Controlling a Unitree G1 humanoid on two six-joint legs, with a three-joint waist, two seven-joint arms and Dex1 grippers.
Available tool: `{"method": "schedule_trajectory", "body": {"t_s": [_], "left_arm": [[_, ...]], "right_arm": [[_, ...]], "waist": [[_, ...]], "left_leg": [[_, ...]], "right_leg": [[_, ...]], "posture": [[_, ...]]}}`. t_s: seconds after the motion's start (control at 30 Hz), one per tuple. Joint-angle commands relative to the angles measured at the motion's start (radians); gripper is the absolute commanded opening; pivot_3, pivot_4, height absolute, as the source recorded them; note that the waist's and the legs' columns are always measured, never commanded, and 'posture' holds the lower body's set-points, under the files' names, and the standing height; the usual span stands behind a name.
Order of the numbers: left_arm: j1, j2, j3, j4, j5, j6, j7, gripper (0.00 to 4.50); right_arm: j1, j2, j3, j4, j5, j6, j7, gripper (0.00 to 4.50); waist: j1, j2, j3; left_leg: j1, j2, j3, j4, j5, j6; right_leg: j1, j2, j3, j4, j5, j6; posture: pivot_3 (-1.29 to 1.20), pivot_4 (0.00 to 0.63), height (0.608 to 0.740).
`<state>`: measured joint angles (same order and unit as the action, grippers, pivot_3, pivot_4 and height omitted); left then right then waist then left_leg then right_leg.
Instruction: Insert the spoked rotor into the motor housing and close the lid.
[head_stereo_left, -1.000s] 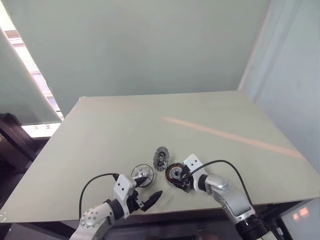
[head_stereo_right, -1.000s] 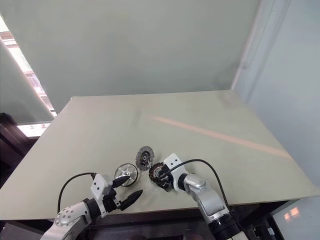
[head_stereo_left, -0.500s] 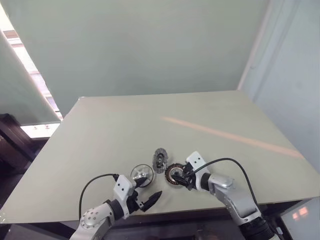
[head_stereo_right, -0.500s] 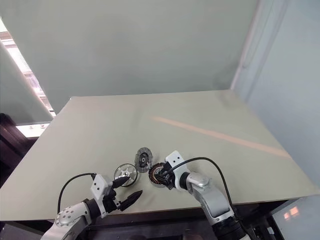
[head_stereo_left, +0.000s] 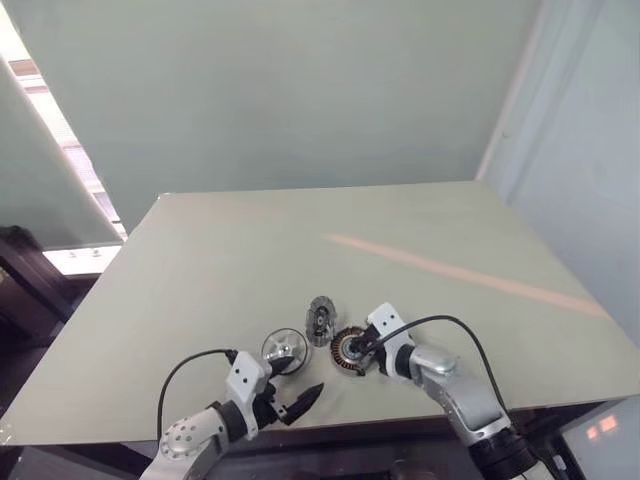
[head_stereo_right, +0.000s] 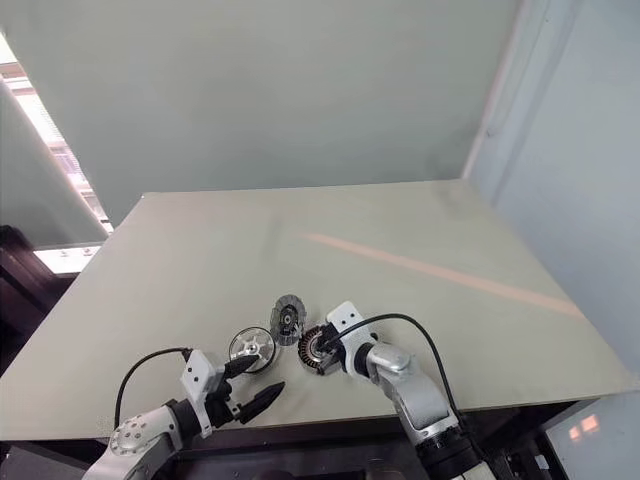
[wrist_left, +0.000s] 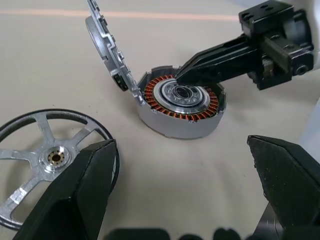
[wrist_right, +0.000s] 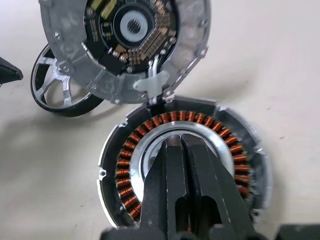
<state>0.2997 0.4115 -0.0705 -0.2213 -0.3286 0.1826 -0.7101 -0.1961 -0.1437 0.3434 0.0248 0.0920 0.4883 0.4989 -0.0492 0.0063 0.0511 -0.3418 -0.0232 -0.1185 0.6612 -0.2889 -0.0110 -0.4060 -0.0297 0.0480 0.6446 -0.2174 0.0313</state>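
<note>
The spoked rotor (wrist_left: 47, 165) lies flat on the worktop (head_stereo_left: 400, 300), not yet inserted — just beside the motor housing (wrist_left: 181, 102), whose copper ring sits exposed. The lid (wrist_right: 125, 42) stands tilted up, hinged at the housing's rim, circuit face showing. The right claw (wrist_right: 181, 147) rests over the housing's centre, its 2 fingers pressed together and gripping nothing, apparently steadying the housing. The left claw (wrist_left: 180, 165) hangs spread wide and empty, near the rotor. The insertion step seems barely begun; next the left claw should drop onto the rotor's rim — and the right must clear the housing's centre.
</note>
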Motion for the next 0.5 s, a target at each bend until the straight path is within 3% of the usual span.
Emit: {"method": "schedule_trajectory", "body": {"t_s": [0.03, 0.23, 0.5], "left_arm": [[-0.008, -0.003, 0.009, -0.018, -0.001, -0.024, 0.0, 4.5], [-0.003, -0.004, 0.01, -0.02, -0.001, -0.027, 0.004, 4.5], [-0.008, -0.008, 0.008, -0.015, -0.001, -0.028, 0.005, 4.5]], "right_arm": [[-0.031, 0.005, 0.005, 0.013, -0.013, -0.028, 0.006, 0.04], [-0.031, 0.005, 0.018, 0.067, -0.035, -0.058, 0.009, 0.04], [-0.045, 0.007, -0.024, -0.007, -0.006, -0.048, 0.006, 0.04]], "waist": [[0.0, 0.0, 0.0], [0.0, 0.0, 0.0], [0.0, 0.0, 0.0]], "left_leg": [[0.0, 0.0, 0.0, 0.0, 0.0, 0.0], [0.001, 0.0, 0.0, 0.0, 0.0, 0.0], [0.001, 0.0, 0.0, 0.0, 0.0, 0.0]], "right_leg": [[0.0, 0.0, 0.0, 0.0, 0.0, 0.0], [0.001, 0.0, 0.0, 0.0, 0.0, -0.001], [0.0, 0.0, 0.0, 0.0, 0.0, 0.0]], "posture": [[0.0, 0.0, 0.74], [0.0, 0.0, 0.74], [0.0, 0.0, 0.74]]}}
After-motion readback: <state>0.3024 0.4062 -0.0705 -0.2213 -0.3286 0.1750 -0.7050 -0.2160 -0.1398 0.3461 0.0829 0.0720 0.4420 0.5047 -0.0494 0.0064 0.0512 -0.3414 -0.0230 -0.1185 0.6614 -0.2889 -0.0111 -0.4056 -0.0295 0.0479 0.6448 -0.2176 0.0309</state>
